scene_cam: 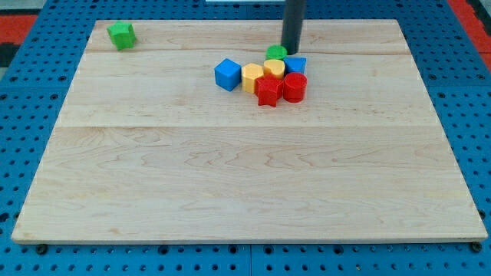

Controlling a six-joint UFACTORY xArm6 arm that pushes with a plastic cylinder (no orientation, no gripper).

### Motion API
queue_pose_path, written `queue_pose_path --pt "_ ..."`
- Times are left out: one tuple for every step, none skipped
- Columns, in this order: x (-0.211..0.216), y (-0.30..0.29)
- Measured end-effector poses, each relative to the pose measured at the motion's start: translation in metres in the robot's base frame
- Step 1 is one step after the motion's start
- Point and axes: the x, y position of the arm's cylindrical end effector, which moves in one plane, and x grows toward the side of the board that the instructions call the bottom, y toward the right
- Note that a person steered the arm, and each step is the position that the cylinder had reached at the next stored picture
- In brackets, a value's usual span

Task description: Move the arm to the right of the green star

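Note:
A green block (120, 34) with a notched, star-like outline sits near the board's top left corner. My tip (291, 50) stands at the view's top centre, far to the right of that block. The tip is right beside a second, rounder green block (275, 51), on that block's right side. Just below the tip lies a tight cluster: a blue cube (227, 74), two yellow blocks (252, 77) (274, 67), a second blue block (296, 64), a red star (268, 90) and a red cylinder (294, 87).
The wooden board (245, 184) lies on a blue pegboard surface (468, 92). The dark rod (294, 23) comes down from the view's top edge.

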Motion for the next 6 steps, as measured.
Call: queue_pose_path --pt "0.000 -0.015" --pt "0.000 -0.017" --pt "-0.005 -0.019" --pt "-0.043 -0.038" --pt "-0.064 -0.097" --pt "-0.063 -0.168"
